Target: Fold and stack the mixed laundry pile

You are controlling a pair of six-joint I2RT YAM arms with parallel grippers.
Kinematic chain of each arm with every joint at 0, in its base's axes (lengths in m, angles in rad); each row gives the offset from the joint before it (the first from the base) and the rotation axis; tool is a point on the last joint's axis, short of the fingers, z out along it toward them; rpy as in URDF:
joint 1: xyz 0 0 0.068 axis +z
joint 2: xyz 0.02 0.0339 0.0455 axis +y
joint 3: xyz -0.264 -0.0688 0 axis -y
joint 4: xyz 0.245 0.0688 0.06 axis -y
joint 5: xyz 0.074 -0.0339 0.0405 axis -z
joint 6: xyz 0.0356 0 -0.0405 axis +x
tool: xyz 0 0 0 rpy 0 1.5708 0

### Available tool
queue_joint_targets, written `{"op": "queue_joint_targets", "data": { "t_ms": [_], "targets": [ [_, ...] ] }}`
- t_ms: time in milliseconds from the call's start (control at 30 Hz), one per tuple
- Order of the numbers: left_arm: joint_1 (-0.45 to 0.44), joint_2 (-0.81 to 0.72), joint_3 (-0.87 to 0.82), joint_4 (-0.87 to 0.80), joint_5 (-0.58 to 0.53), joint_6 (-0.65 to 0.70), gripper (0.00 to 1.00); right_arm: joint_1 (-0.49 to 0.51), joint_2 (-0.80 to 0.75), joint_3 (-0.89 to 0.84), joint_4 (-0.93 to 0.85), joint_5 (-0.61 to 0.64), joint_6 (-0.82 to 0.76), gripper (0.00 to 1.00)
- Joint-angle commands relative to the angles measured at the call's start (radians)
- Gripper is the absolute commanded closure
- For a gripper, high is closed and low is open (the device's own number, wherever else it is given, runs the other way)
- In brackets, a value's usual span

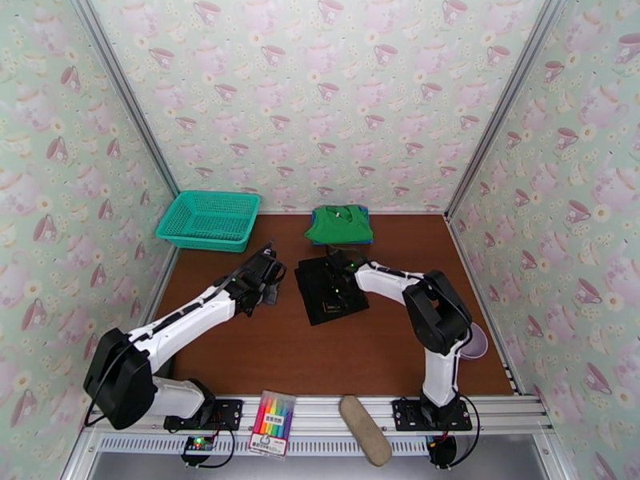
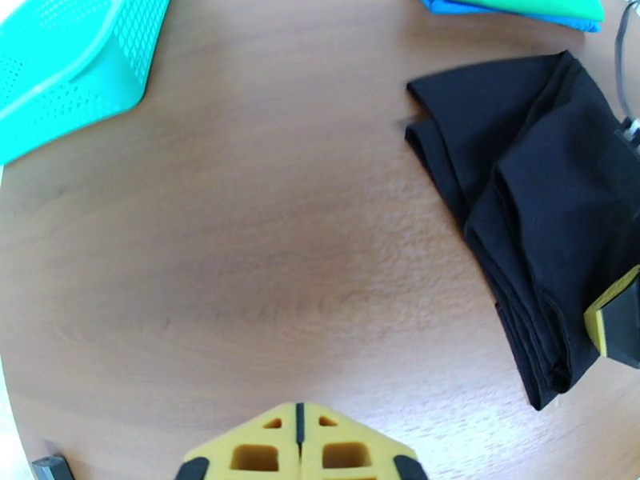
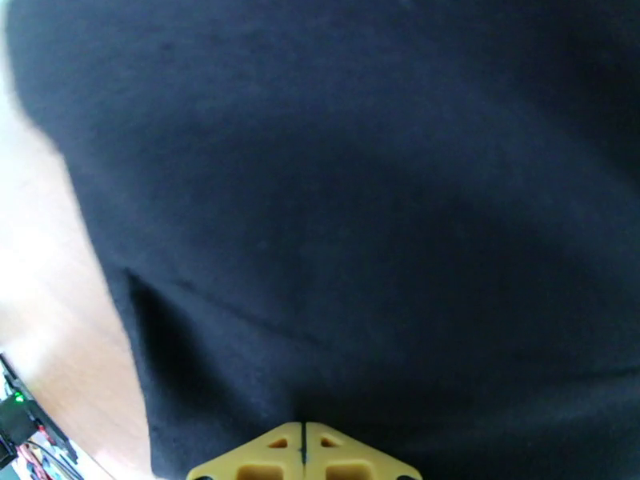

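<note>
I count three clothes. The black garment [image 1: 316, 302] lies folded in the middle of the brown table [image 1: 320, 358]. The green garment [image 1: 342, 222] sits folded on top of the blue garment [image 2: 445, 4] at the back, near the wall.

There is one teal basket [image 1: 204, 238] at the back left. On the front rail I see one pack of colored pens [image 1: 272, 424]. It has a label, but the writing is too small for me to read.

I have two grippers. The left gripper [image 2: 298, 418] has its fingers together over bare table, just beside the black garment. The right gripper [image 3: 304, 435] has its fingers together too, right against the black cloth. I cannot tell if any cloth is pinched.
</note>
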Motion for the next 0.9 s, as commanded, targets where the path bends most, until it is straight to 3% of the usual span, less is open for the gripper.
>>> {"op": "queue_joint_targets", "data": {
  "t_ms": [0,200,333,533,700,867],
  "targets": [
    [-0.014,-0.027,-0.009,-0.014,0.020,-0.039,0.99,0.014,-0.022,-0.081,0.086,-0.005,0.056,1.00],
    [-0.085,-0.004,0.000,0.000,0.053,-0.113,0.97,0.014,-0.106,-0.061,0.037,0.044,0.038,0.98],
    [-0.093,0.088,-0.010,0.093,0.138,-0.183,0.98,-0.041,-0.228,-0.016,-0.064,0.114,-0.009,0.71],
    [-0.057,0.354,0.120,0.199,0.208,-0.190,1.00,-0.215,-0.274,-0.029,-0.088,0.084,-0.091,0.44],
    [-0.040,0.552,0.275,0.198,0.213,-0.160,1.00,-0.275,-0.184,-0.071,0.015,0.036,-0.094,0.43],
    [-0.029,0.691,0.398,0.192,0.242,-0.114,1.00,-0.276,-0.124,-0.179,0.169,-0.010,-0.010,0.58]
  ]
}}
